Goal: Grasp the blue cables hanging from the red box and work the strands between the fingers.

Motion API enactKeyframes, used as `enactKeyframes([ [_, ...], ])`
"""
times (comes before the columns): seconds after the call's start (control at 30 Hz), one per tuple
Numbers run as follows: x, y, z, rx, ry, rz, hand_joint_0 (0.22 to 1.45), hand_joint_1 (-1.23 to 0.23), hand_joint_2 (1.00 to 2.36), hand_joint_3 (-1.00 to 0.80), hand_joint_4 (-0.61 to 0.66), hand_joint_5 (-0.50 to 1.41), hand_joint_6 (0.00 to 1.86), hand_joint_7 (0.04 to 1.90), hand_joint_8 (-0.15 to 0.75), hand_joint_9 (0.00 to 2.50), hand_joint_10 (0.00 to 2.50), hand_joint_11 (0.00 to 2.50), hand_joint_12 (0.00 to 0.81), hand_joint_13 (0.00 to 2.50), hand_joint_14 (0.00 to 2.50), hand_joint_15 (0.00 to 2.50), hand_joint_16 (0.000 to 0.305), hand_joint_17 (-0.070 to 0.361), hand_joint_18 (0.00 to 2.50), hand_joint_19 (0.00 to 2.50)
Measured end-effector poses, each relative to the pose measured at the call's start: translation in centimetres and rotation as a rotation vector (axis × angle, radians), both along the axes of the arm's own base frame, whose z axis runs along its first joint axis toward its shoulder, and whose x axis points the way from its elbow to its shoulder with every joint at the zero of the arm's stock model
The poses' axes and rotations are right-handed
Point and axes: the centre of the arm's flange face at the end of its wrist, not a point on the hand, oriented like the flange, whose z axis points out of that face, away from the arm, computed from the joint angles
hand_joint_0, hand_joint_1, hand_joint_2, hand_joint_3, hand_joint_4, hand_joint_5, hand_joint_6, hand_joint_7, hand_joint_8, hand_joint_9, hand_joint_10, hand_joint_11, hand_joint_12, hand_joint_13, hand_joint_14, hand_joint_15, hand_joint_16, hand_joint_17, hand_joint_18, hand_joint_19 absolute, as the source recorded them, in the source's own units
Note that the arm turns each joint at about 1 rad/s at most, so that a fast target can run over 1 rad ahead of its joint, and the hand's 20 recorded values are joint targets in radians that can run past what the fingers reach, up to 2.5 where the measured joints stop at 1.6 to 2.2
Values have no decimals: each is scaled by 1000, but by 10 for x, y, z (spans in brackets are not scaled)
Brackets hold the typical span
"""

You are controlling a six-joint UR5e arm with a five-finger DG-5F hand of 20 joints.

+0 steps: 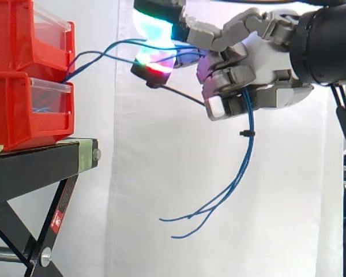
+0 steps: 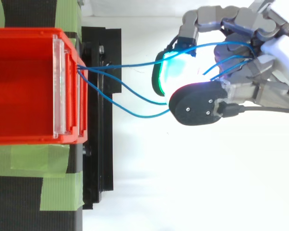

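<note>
My hand point(image 1: 268, 63) comes in from the upper right of the side view, level with the top of the two stacked red bins point(image 1: 23, 69) and well apart from them. My fingers are curled and closed around the blue cables point(image 1: 251, 118). My fingertips point(image 1: 153, 26) point toward the bins and glow cyan and green above, red and magenta below. The cables leave the bins at the gap between the upper and the lower one. They rise in a loose arc across the open space, pass between my fingers and drop out under the palm. Below my hand the strands hang free in a long curve, and their loose ends sweep back to the left in front of the white curtain point(image 1: 161, 173). A small black tie point(image 1: 246, 133) sits on the hanging strands just under my hand. The bins rest on a black stand point(image 1: 34, 164).

From above, my hand point(image 2: 274, 53) lies at the right with the fingers bent inward, one pad point(image 2: 169, 72) glowing green. The blue cables point(image 2: 111, 67) fan out from the front edge of the red bin point(image 2: 19, 32), cross the gap and thread in among my fingers. Two strands sag lower and run in under a dark fingertip. Strips of green tape point(image 2: 58, 192) lie across the stand point(image 2: 98, 120) beside the bin.
</note>
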Motion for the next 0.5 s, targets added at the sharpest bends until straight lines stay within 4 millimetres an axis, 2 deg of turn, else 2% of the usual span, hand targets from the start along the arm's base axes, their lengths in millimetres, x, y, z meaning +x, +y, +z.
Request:
enactKeyframes([
  [0.2,4,0,-13,13,-5,-2,775,-604,1000,-1000,244,294,443,1306,545,1326,2500,2500,672,1690,2500,1934,201,151,1950,713],
  [0.5,7,-1,-15,18,-23,-10,754,-571,1000,-1000,261,286,391,1306,545,1326,2500,2500,672,1690,2500,1934,201,151,1950,713],
])
